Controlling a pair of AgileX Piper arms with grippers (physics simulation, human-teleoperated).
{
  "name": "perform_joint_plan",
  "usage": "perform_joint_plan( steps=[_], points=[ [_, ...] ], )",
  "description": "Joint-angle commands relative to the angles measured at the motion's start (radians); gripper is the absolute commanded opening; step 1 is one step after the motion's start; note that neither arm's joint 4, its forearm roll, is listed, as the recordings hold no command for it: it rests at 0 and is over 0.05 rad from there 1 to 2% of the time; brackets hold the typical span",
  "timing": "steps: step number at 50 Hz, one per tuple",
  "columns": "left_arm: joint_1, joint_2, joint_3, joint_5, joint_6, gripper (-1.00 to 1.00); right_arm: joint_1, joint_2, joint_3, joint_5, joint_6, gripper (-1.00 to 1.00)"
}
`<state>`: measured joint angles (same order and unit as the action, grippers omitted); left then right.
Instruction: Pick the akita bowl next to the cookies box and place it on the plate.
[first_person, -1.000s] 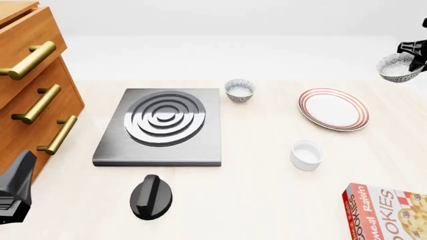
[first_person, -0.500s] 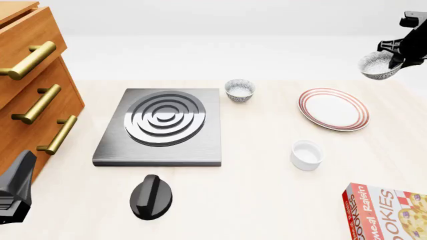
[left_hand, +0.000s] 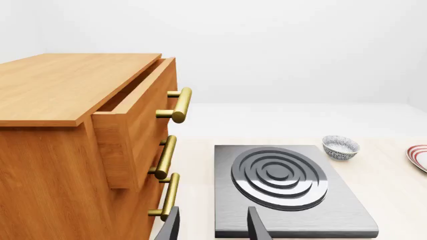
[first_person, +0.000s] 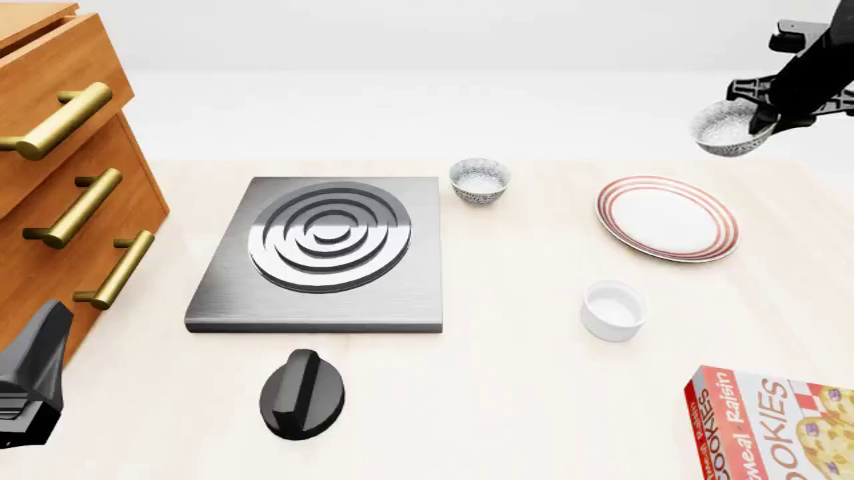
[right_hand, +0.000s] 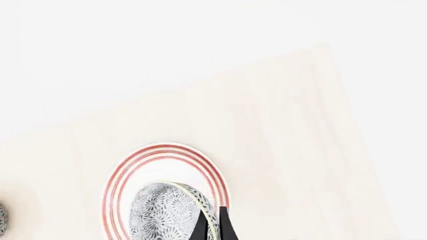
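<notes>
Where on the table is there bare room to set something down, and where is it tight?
Bare: between the knob and cookies box; between the burner and cup; the plate itself. Tight: between the burner and drawers.

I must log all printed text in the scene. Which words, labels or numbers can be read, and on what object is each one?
"COOKIES": on the cookies box, in red letters running up its front.
"meal Raisin": same box, smaller letters beside it; the word's beginning is cut off.
No other object shows any text.
</notes>
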<state>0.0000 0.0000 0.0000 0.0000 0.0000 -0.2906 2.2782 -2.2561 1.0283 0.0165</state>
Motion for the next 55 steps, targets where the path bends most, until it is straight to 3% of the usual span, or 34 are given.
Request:
perform_joint_plan(
  steps=[1,5,9,15,18,20,23,29,36,38,40,55],
  points=[
    [0.0,0.0,0.0,0.0,0.0,1.0,0.019,-0.064,0.111,-0.066,0.054,-1.0],
    [0.0,0.0,0.0,0.0,0.0,1.0,0.057,-0.102,0.219,-0.144,0.157,-1.0],
    [0.0,0.0,0.0,0.0,0.0,1.0,0.053,-0.14,0.323,-0.226,0.202,-1.0],
    [0.0,0.0,0.0,0.0,0.0,1.0,0.042,-0.164,0.374,-0.269,0.208,-1.0],
    [0.0,0.0,0.0,0.0,0.0,1.0,0.057,-0.18,0.405,-0.295,0.258,-1.0],
    [0.0,0.0,0.0,0.0,0.0,1.0,0.057,-0.186,0.425,-0.312,0.26,-1.0],
    [0.0,0.0,0.0,0.0,0.0,1.0,0.083,-0.204,0.483,-0.367,0.33,-1.0],
    [0.0,0.0,0.0,0.0,0.0,1.0,0.078,-0.204,0.515,-0.396,0.329,-1.0],
    [0.0,0.0,0.0,0.0,0.0,1.0,0.074,-0.224,0.571,-0.461,0.365,-1.0],
    [0.0,0.0,0.0,0.0,0.0,1.0,0.085,-0.226,0.597,-0.483,0.404,-1.0],
    [0.0,0.0,0.0,0.0,0.0,1.0,0.076,-0.23,0.603,-0.493,0.389,-1.0],
    [0.0,0.0,0.0,0.0,0.0,1.0,0.084,-0.248,0.679,-0.567,0.446,-1.0]
  ],
)
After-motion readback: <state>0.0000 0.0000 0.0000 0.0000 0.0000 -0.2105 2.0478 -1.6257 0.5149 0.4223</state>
